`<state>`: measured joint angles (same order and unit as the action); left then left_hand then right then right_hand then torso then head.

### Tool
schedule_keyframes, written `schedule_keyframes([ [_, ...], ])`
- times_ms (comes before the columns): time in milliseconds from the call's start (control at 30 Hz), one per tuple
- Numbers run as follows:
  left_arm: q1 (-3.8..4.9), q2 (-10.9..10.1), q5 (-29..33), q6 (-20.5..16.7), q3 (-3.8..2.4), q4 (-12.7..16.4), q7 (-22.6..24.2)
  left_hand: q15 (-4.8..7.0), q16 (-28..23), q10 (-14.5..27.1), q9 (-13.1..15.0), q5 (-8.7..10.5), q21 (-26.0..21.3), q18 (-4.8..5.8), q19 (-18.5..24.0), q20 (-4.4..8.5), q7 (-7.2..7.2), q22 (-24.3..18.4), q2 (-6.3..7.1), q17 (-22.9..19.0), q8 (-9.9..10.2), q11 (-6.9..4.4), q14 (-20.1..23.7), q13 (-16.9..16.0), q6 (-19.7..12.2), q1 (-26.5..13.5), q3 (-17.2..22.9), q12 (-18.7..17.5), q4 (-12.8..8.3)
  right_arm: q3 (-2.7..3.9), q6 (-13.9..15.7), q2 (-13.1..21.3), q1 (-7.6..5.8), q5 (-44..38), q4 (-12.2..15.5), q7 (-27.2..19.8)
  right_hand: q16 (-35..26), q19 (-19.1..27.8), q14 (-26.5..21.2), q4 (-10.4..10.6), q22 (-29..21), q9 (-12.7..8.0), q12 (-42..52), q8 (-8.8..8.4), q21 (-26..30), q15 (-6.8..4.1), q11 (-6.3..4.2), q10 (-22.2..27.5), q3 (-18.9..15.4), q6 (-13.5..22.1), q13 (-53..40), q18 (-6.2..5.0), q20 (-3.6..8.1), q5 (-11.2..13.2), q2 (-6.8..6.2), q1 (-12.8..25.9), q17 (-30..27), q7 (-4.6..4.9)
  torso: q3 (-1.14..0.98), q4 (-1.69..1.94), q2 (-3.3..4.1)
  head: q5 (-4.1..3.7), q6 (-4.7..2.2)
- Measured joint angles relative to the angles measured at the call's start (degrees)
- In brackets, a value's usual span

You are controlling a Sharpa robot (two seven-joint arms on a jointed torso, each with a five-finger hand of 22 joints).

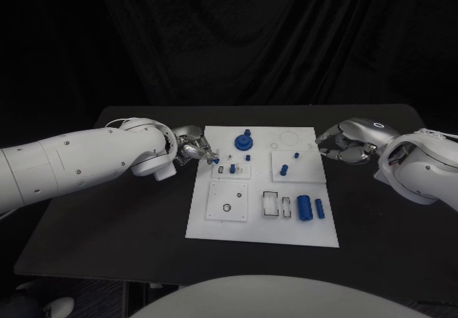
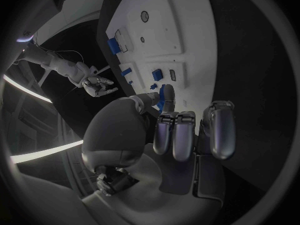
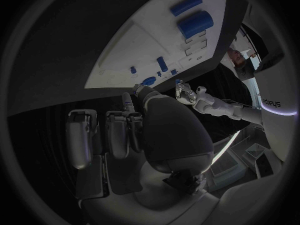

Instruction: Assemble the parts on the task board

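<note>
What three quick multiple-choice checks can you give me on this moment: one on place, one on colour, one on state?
1. Where is the left robot hand?
A. At the task board's left edge
B. Off the table's right side
C. Over the board's near right corner

2. What colour are the two cylinders on the board's near right part?
A. Red
B. Blue
C. Green

3. How do those cylinders rest?
A. Standing upright
B. Held in a robot hand
C. Lying on their sides

Answers: 1 A, the head view shows its fingers at the left edge. 2 B, both show blue against the white board. 3 C, they lie lengthwise side by side, with no hand near them.
</note>
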<state>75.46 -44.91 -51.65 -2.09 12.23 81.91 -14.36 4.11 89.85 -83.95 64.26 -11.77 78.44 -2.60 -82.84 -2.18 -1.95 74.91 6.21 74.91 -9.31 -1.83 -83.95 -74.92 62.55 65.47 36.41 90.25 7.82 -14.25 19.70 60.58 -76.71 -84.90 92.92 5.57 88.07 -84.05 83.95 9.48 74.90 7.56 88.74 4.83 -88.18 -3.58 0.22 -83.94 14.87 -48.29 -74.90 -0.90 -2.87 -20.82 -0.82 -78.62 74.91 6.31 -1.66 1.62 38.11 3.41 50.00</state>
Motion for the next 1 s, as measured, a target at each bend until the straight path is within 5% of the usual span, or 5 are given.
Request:
schedule_keyframes([
  [367,-2.63,-0.06,0.05,-2.28,0.01,0.39,1.07,0.0,0.0,0.0,0.42,0.79,-0.45,0.0,0.01,0.02,-0.01,0.0,-0.83,0.0,0.0,0.0,0.0,0.0,0.02,-2.96,2.59,0.0,-2.6,0.0,0.07,0.07,0.0,0.03,-0.01,0.0,0.0,0.0,0.0,0.0,0.0,-0.05,0.0,0.0,0.0,0.0,0.0,0.0,0.0,0.0,0.0,0.0,0.0,0.0,0.0,0.0,0.0,0.0,0.0,0.06,-0.05,-0.36,0.0],
  [700,-3.89,0.65,-0.1,-4.08,-0.01,-0.28,2.13,0.0,0.0,0.0,0.58,-2.63,-0.69,0.0,0.21,-0.19,-0.1,0.0,-0.52,0.0,0.0,0.01,0.0,0.0,-0.55,-3.69,2.59,0.0,-2.6,0.0,0.11,0.13,0.0,0.08,-0.04,-0.01,0.0,0.0,0.0,0.0,0.0,-0.06,0.0,0.0,0.0,0.0,0.0,0.0,0.0,0.0,0.0,0.0,0.0,0.0,0.0,0.0,0.0,0.0,0.01,0.07,-0.05,-0.54,0.0],
  [1000,-5.06,0.91,-1.83,-6.34,-0.01,-0.43,3.02,-0.01,0.0,0.0,0.58,-2.71,-0.89,0.01,0.43,0.02,-0.2,0.0,-0.37,0.0,0.0,0.01,0.0,0.0,-0.84,-3.84,2.59,0.0,-2.6,0.0,0.11,0.08,0.0,0.1,-0.11,-0.01,0.0,0.0,0.0,0.0,0.0,-0.05,0.0,0.0,0.0,0.0,0.0,0.0,0.0,0.0,0.0,0.0,0.0,0.0,0.0,0.0,0.0,0.0,0.05,0.07,-0.03,-0.68,0.0],
])
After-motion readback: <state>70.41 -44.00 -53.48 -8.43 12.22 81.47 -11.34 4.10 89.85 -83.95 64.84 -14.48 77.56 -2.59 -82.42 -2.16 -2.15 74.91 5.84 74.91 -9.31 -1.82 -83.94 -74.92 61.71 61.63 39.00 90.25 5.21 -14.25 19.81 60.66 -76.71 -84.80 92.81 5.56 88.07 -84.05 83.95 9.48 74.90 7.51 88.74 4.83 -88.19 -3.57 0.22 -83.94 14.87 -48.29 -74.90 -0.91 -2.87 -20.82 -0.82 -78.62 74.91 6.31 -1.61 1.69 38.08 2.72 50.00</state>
